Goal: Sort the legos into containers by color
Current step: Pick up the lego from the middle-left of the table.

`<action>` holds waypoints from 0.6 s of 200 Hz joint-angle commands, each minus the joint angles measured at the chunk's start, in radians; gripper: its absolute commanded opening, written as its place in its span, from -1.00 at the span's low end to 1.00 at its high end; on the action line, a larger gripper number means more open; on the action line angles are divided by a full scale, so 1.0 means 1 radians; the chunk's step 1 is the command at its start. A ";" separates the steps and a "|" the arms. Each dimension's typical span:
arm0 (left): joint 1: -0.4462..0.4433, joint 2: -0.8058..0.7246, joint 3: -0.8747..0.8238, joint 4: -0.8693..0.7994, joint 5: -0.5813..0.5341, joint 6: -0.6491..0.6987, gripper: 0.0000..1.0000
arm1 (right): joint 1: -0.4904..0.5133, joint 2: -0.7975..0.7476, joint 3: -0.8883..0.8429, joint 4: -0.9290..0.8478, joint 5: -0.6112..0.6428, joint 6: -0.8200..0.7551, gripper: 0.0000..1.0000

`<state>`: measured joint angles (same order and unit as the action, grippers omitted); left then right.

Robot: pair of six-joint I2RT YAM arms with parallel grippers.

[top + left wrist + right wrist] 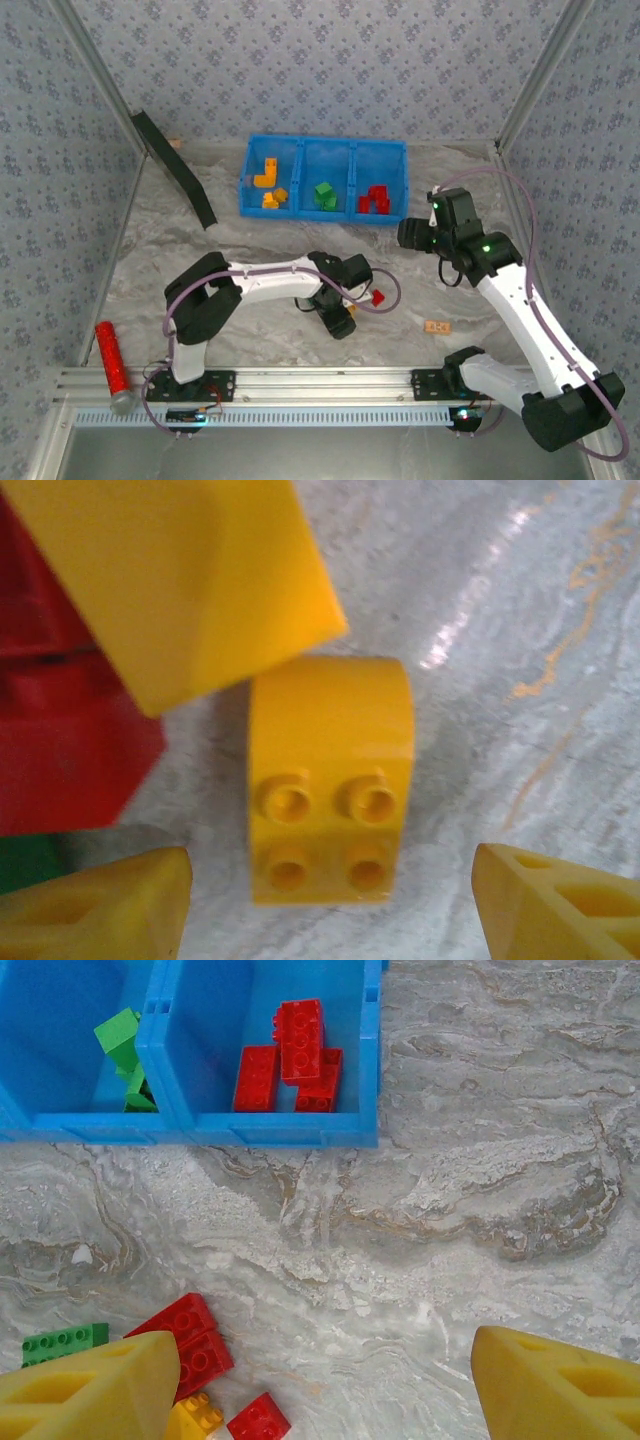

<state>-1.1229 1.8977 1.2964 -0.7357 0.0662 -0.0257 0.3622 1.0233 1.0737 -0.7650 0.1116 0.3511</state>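
Left gripper (330, 905) straddles a yellow brick (330, 790); red brick (60, 740) cropped.

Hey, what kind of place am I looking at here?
Probably a staged robot test cell: two arms bolted to a metal rail, wallpapered panels boxing in a marble-look table, a blue bin of sorted legos.

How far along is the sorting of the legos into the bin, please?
Partly done: the bin holds yellow legos left, green legos middle, red legos right. In hand: the open left gripper hangs over a yellow brick on the table, fingers apart from it. Left: that brick, plus other yellow bricks, loose red bricks and a green brick. The right gripper is open, empty.
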 commanded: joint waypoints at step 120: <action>-0.028 0.058 -0.014 0.089 -0.018 -0.086 0.05 | -0.006 -0.098 -0.064 -0.053 -0.016 0.025 0.56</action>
<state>-1.1412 1.9278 1.2861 -0.6510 0.0135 -0.0681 0.3618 0.9459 1.0359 -0.7982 0.1112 0.3527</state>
